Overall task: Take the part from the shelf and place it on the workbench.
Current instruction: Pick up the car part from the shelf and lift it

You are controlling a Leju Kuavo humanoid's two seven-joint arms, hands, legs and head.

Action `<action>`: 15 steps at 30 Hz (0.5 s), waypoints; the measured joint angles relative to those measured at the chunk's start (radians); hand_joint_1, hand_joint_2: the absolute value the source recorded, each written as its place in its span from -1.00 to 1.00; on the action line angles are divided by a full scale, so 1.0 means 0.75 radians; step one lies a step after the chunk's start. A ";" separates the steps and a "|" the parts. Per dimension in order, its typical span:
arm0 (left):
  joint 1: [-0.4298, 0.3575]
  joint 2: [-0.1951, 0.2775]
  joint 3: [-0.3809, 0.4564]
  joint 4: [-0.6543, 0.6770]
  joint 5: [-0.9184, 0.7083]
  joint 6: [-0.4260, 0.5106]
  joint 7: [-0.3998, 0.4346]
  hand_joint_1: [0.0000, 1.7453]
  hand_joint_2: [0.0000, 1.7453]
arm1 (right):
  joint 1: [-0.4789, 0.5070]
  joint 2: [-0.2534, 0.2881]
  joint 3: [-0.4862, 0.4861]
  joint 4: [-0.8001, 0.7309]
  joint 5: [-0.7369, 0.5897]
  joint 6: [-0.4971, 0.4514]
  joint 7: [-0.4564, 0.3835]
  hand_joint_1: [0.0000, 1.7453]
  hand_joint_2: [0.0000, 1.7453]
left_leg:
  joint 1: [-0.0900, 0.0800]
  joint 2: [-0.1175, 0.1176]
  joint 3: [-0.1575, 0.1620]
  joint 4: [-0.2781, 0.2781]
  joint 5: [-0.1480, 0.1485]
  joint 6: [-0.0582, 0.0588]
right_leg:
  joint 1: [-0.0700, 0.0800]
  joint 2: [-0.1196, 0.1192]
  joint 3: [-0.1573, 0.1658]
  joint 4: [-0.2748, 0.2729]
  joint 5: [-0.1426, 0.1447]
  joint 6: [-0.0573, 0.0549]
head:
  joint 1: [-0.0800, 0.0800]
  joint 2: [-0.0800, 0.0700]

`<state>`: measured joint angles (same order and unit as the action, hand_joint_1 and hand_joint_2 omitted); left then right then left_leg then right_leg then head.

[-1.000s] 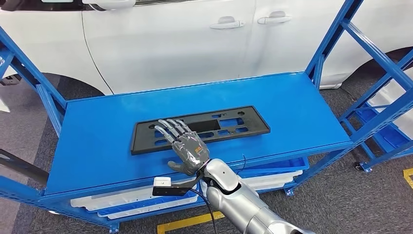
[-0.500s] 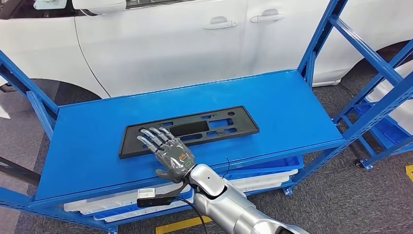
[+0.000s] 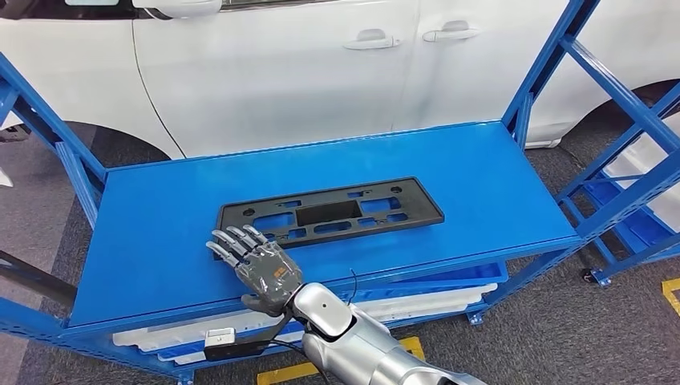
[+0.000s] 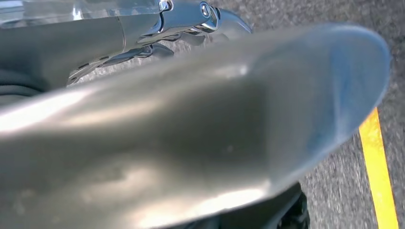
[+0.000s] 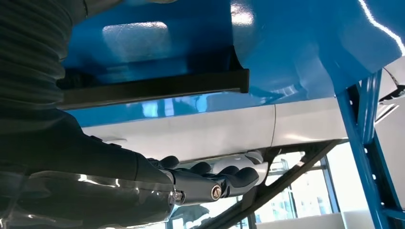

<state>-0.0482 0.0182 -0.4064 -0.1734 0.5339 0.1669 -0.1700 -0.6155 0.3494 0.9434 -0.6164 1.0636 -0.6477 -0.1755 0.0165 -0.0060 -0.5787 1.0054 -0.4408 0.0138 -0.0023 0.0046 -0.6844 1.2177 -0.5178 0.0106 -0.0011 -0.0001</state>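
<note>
One flat black part (image 3: 329,213), a long rectangular plastic frame pierced with rectangular cut-outs and small round holes, lies on the glossy blue tabletop (image 3: 481,176), roughly centred and slightly skewed. Just beside its near left corner hovers the right hand (image 3: 255,265), grey and segmented, palm down with its fingers (image 3: 228,245) spread apart and holding nothing; from the head view the fingertips sit next to the frame's corner, and whether they touch it cannot be told. A smooth silver arm (image 3: 361,345) rises from below to meet that hand. Blue metal uprights (image 3: 545,64) frame the surface, a white car (image 3: 281,72) with shiny door panels stands behind, and white trays (image 3: 433,301) rest on the lower shelf. From the right wrist view, the part (image 5: 153,88) appears edge-on as a thin dark bar on the reflective blue sheet, with the hand (image 5: 210,183) and its dark rounded fingertips (image 5: 243,176) held apart. Blurred silver metal fills much of the left wrist view, beside coarse grey floor (image 4: 334,191) with a yellow line (image 4: 379,171); the left hand's state cannot be told.
</note>
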 joint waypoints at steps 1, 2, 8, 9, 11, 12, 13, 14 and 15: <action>-0.001 -0.001 -0.002 0.000 0.000 -0.001 0.001 -1.00 -1.00 | -0.002 0.002 0.007 0.001 -0.006 -0.001 0.003 -1.00 1.00 | 0.000 -0.001 0.002 0.000 -0.001 -0.001 | 0.004 0.000 0.049 -0.104 0.048 -0.012 | 0.000 0.000; -0.002 -0.002 -0.004 0.000 -0.001 -0.001 0.002 -1.00 -1.00 | -0.005 0.004 0.014 0.001 -0.012 -0.003 0.007 -1.00 1.00 | -0.003 -0.001 0.002 0.000 -0.002 -0.004 | 0.009 -0.002 0.091 -0.194 0.082 -0.022 | -0.001 0.000; -0.006 -0.002 -0.019 0.000 0.001 -0.002 0.007 -1.00 -1.00 | -0.030 0.007 0.076 0.002 -0.110 -0.054 0.050 -1.00 1.00 | -0.002 0.003 -0.010 0.028 -0.028 -0.044 | 0.011 -0.007 0.144 -0.316 0.118 -0.047 | 0.002 0.000; -0.006 -0.002 -0.021 0.000 0.002 -0.002 0.006 -1.00 -1.00 | -0.038 0.008 0.082 0.002 -0.116 -0.058 0.056 -1.00 1.00 | -0.001 0.003 -0.032 0.080 -0.060 -0.048 | 0.007 -0.008 0.150 -0.325 0.122 -0.051 | 0.001 0.000; -0.006 -0.001 -0.023 0.000 0.002 -0.001 0.006 -1.00 -1.00 | -0.050 0.008 0.088 0.001 -0.113 -0.063 0.072 -1.00 1.00 | 0.003 0.003 -0.107 0.250 -0.146 -0.056 | 0.008 -0.010 0.153 -0.327 0.122 -0.056 | 0.000 0.000; -0.005 0.000 -0.024 0.000 0.002 -0.001 0.005 -1.00 -1.00 | -0.052 0.008 0.087 0.001 -0.101 -0.064 0.080 -1.00 1.00 | 0.004 0.003 -0.143 0.327 -0.173 -0.060 | 0.009 -0.010 0.153 -0.325 0.121 -0.057 | 0.000 0.000; -0.004 0.000 -0.025 0.000 0.001 -0.001 0.005 -1.00 -1.00 | -0.053 0.008 0.083 0.001 -0.085 -0.064 0.086 -1.00 1.00 | 0.006 0.003 -0.163 0.367 -0.177 -0.064 | 0.010 -0.009 0.153 -0.323 0.120 -0.057 | 0.000 0.000; -0.004 0.001 -0.025 0.001 0.001 -0.001 0.004 -1.00 -1.00 | -0.055 0.008 0.078 0.001 -0.068 -0.065 0.090 -1.00 1.00 | 0.007 0.004 -0.158 0.353 -0.154 -0.067 | 0.009 -0.008 0.153 -0.320 0.118 -0.056 | 0.000 0.000; -0.003 0.002 -0.026 0.001 0.001 -0.001 0.004 -1.00 -1.00 | -0.057 0.008 0.071 0.001 -0.054 -0.065 0.092 -1.00 1.00 | 0.009 0.004 -0.129 0.290 -0.110 -0.069 | 0.007 -0.006 0.153 -0.313 0.114 -0.053 | 0.000 0.000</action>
<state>-0.0507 0.0195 -0.4257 -0.1729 0.5346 0.1661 -0.1673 -0.6580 0.3552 0.9963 -0.6153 1.0229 -0.6966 -0.1061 0.0229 -0.0029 -0.6756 1.2230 -0.5231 -0.0377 0.0033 -0.0002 -0.5694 0.9826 -0.4326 -0.0291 -0.0012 -0.0001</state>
